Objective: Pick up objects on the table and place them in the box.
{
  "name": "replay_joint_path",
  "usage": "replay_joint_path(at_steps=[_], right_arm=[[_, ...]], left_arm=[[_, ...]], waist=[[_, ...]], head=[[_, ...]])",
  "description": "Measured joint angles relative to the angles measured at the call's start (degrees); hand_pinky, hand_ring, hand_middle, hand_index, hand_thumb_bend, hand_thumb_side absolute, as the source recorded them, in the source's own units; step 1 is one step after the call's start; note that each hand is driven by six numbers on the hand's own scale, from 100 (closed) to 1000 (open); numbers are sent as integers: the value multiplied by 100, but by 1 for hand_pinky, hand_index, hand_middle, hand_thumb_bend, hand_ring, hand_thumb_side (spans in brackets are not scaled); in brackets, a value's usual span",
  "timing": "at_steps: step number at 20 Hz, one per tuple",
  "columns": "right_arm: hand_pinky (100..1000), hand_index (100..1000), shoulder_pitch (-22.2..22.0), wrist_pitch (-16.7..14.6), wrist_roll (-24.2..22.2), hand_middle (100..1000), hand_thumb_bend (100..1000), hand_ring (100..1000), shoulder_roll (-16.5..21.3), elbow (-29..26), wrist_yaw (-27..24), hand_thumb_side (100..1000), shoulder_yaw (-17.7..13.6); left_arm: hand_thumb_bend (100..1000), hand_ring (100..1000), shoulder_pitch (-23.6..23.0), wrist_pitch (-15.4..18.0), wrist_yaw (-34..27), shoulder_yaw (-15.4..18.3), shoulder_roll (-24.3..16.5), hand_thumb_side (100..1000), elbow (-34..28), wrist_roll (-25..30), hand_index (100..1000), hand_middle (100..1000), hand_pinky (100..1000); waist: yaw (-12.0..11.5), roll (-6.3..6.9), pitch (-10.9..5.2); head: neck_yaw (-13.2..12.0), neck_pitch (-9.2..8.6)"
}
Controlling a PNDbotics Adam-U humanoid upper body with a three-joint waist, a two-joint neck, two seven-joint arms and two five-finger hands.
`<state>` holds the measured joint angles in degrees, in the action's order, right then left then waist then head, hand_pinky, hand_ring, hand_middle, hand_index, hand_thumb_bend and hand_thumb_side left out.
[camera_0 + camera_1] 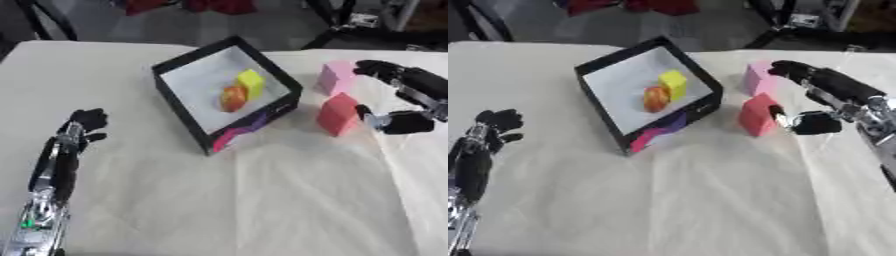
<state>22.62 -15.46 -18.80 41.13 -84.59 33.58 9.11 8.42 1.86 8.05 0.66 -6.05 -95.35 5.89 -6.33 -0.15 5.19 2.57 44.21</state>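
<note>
Right robot hand [820, 102] open beside red block [756, 115], near box [284, 107] edge.

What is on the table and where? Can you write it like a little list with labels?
box: black box, white inside, at the middle of the table
in the box: yellow block and orange thing
outside the box: pink block and red block, to its right
right hand: right hand open, fingers spread by the pink and red blocks
left hand: left hand idle, held above the white cloth
</note>
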Motion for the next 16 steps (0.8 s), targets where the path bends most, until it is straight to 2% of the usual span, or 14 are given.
replay_joint_path(at_steps=[9,16], right_arm=[[905,1000,60,369,-730,987,100,942,-165,164,-238,703,-248],[887,1000,169,518,-869,976,100,928,-355,301,-265,744,-274]], left_arm=[[139,807,-1,0,0,0,0,1000,0,0,816,735,787],[138,806,-2,0,0,0,0,1000,0,0,816,735,787]], waist=[[4,0,0],[5,0,0]], head=[[-3,0],[8,0]])
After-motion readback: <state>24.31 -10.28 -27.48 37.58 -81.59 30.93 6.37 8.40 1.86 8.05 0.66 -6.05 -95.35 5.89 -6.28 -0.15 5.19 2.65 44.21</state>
